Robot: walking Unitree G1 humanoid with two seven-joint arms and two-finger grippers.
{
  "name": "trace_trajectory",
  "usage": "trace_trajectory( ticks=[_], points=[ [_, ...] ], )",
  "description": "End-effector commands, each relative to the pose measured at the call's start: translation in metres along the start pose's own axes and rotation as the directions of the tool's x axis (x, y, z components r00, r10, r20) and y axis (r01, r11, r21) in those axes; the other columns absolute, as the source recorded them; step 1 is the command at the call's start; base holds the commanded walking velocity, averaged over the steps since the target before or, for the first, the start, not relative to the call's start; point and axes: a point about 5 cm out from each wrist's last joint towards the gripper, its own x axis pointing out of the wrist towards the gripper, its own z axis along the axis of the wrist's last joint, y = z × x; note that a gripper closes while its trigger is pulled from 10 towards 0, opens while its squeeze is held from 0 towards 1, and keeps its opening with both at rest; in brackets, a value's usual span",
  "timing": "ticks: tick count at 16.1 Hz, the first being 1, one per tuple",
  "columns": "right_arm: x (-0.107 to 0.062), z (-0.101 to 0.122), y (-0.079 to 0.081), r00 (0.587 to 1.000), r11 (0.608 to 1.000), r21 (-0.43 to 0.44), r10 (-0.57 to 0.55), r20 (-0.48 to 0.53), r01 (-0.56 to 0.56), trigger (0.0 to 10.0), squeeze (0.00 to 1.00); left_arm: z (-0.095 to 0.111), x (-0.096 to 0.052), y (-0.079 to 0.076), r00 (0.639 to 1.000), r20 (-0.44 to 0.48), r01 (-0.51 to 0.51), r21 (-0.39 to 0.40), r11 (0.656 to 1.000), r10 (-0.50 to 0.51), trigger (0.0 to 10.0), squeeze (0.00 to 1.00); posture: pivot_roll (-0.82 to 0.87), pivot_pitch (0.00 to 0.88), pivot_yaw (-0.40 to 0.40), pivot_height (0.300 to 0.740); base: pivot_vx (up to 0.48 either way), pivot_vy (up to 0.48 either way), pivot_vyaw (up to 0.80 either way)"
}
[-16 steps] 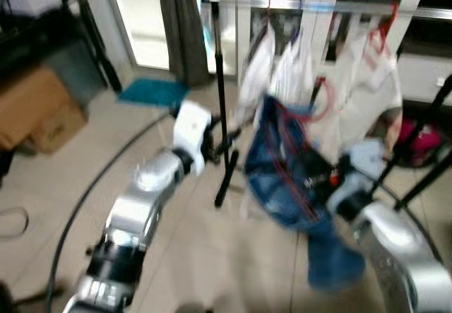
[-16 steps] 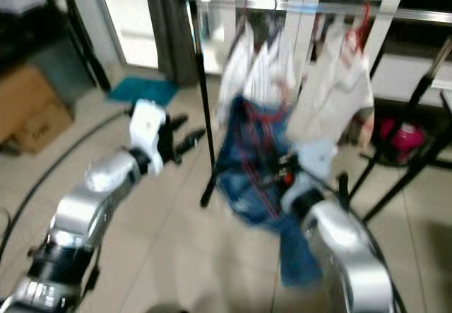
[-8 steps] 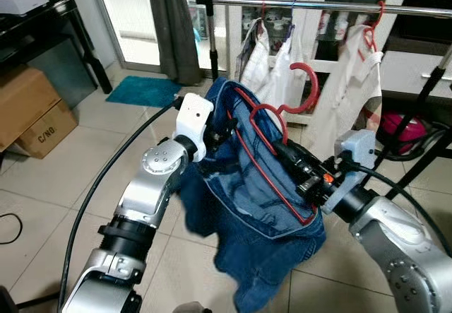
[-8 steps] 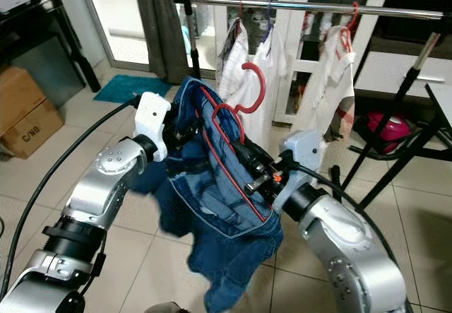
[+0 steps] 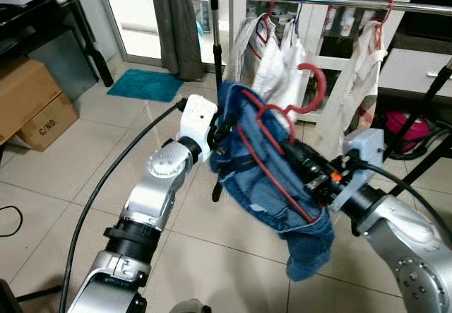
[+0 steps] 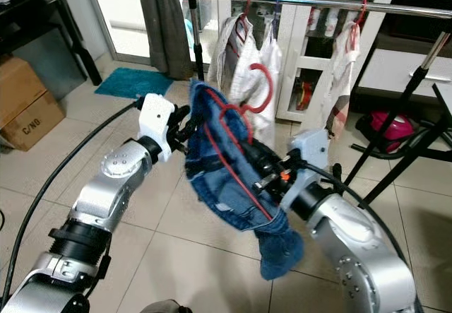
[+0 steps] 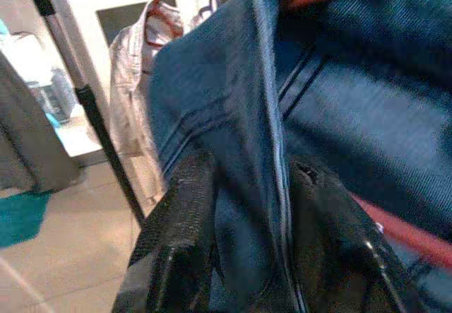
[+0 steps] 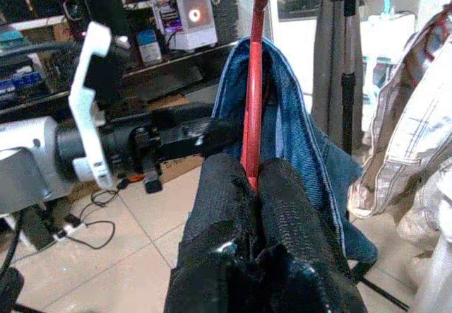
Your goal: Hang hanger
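While a chrome clothes rail [image 5: 332,1] runs across the far side of the room with pale shirts [image 5: 272,58] hanging from it, the blue jeans [image 5: 272,186] sit nearer, held up between the two arms in front of the rail and below it. They are draped over a red hanger [image 5: 282,119], whose hook curls upward just in front of the hung shirts without reaching the bar. At the right, the right gripper [image 8: 256,186] has its two black fingers pressed together on the hanger's red wire, holding it from below, with denim behind the bare wire above the grip. At the left, the left gripper [image 7: 244,207] pinches the top edge of the jeans, its fingers [image 7: 185,221] either side of a fold of denim at the left end of the garment. One trouser leg trails down to the right, hanging free above the tiled floor [image 5: 85,157]. Far left, a cardboard box [image 5: 32,108] stands on the tiles, and a teal mat [image 5: 145,85] lies by a dark curtain [image 5: 173,23].
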Motion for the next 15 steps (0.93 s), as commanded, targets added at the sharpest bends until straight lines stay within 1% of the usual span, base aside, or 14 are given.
trace_trajectory(
  ticks=[1, 4, 7, 12, 13, 15],
  points=[
    [-0.003, 0.007, 0.001, 0.999, 1.000, 0.004, 0.014, 0.043, -0.014, 0.0, 0.00, 0.004, -0.001, 0.000, 1.000, 0.019, -0.018, 0.022, 1.000, 0.018, 0.0, 0.00, 0.04, 0.000, 0.050, 0.740, 0.000, 0.000, 0.00],
    [-0.006, 0.006, 0.004, 0.999, 1.000, 0.016, 0.013, 0.041, -0.013, 0.0, 0.00, 0.006, -0.003, 0.005, 0.999, 0.024, -0.047, 0.018, 0.999, 0.047, 0.0, 0.00, 0.03, 0.000, 0.063, 0.740, 0.000, 0.000, 0.00],
    [-0.004, 0.001, 0.003, 1.000, 1.000, 0.007, -0.006, 0.025, 0.006, 0.0, 0.00, 0.005, -0.005, 0.004, 0.999, 0.025, -0.029, 0.005, 1.000, 0.028, 0.0, 0.00, 0.02, 0.000, 0.073, 0.740, 0.000, 0.000, 0.00],
    [-0.002, -0.003, -0.002, 0.999, 0.999, -0.026, -0.043, -0.003, 0.043, 0.0, 0.00, 0.007, -0.011, 0.009, 0.999, 0.033, -0.023, -0.011, 1.000, 0.023, 0.0, 0.00, 0.03, 0.000, 0.070, 0.740, 0.000, 0.000, 0.00],
    [-0.002, -0.004, -0.004, 0.999, 0.998, -0.037, -0.051, -0.017, 0.050, 0.0, 0.00, 0.007, -0.015, 0.011, 0.999, 0.032, -0.014, -0.020, 1.000, 0.015, 0.0, 0.00, 0.03, 0.000, 0.070, 0.740, 0.000, 0.000, 0.00],
    [-0.005, -0.008, -0.009, 0.996, 0.996, -0.074, -0.062, -0.064, 0.057, 0.0, 0.00, 0.010, -0.022, 0.010, 0.997, 0.044, 0.072, -0.035, 0.997, -0.071, 0.0, 0.00, 0.03, 0.000, 0.074, 0.740, 0.000, 0.000, 0.00]
  ],
)
